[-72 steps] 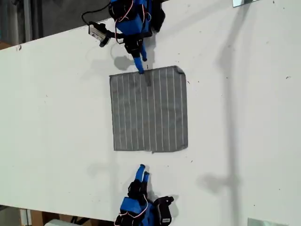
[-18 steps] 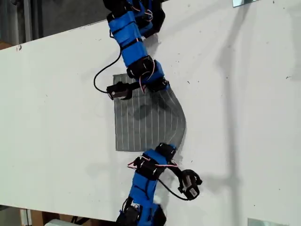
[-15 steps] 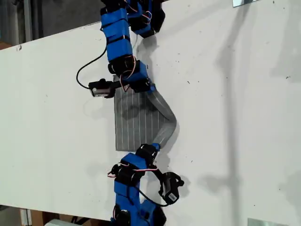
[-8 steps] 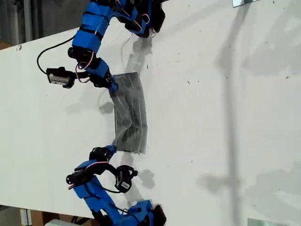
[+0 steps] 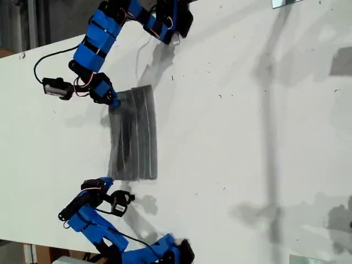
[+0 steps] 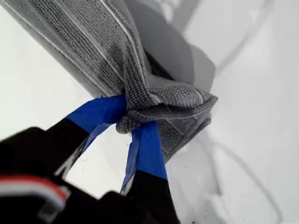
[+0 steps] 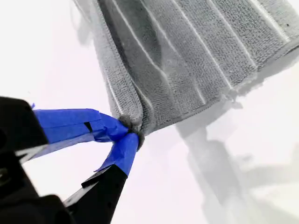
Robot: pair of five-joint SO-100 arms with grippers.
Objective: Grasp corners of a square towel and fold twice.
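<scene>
Grey towel (image 5: 135,135) lies as a narrow doubled strip on the white table (image 5: 247,137), left of centre in the exterior view; the first gripper (image 6: 131,119) and the second gripper (image 7: 127,133) each pinch a bunched corner. Best to lay both corners flush and level; let go together.

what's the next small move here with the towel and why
Probably lower and open both. My first gripper and my second gripper each pinch a corner of the grey striped cloth towel, which already lies doubled on the white table, so the first fold looks complete.
</scene>
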